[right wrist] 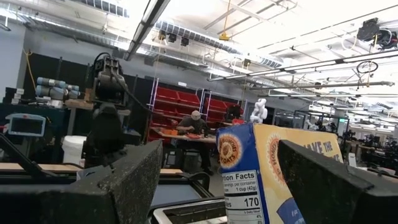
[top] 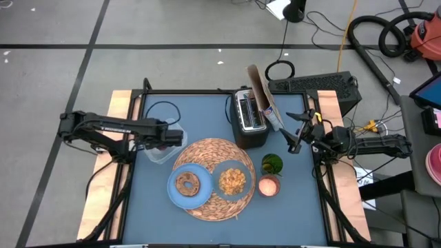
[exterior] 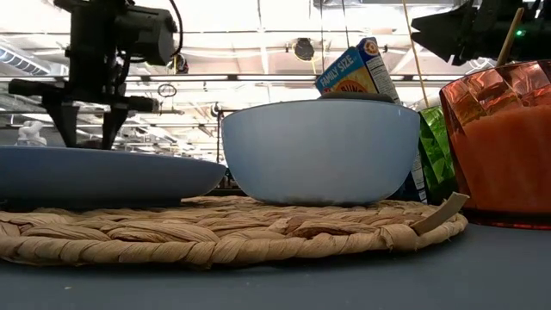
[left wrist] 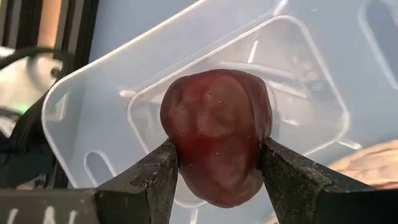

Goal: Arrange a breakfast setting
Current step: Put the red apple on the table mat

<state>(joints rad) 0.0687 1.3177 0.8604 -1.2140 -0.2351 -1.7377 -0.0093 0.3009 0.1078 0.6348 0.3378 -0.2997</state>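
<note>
We see the left gripper [left wrist: 217, 168] clamped on the small dark-red fruit [left wrist: 216, 137], its two dark fingers [left wrist: 158, 177] pressing the fruit from either side, held above the clear square plastic tub [left wrist: 298, 81]. From above, that gripper [top: 173, 138] sits over the tub [top: 160, 153] at the left edge of the round woven straw mat [top: 219, 207]. The right gripper [top: 295, 143] hangs at the table's right side with its fingers [right wrist: 118, 186] spread wide and nothing between them; we see the cereal box [right wrist: 261, 174] standing just ahead of it.

The table [top: 151, 207] has a dark blue-grey top with pale wooden side strips. On the mat lie the light-blue plate [top: 173, 196] carrying the brown ring-shaped bagel [top: 186, 183], and beside it the bowl [top: 233, 180] filled with tan cereal [top: 233, 182]. The bowl looks pale blue from table height [exterior: 320, 151]. The orange-pink cup [top: 269, 186] stands just off the mat's right edge, a green object [top: 272, 164] behind it. The black-and-silver toaster [top: 249, 118] stands at the back, the cereal box [top: 263, 102] leaning beside it.

Around the table we see grey floor marked with dark lines, cables and a vacuum hose [top: 386, 34]. The right wrist view shows a workshop with red shelving [right wrist: 186, 106], ceiling lights, and a person [right wrist: 194, 127] seated at a bench well beyond.
</note>
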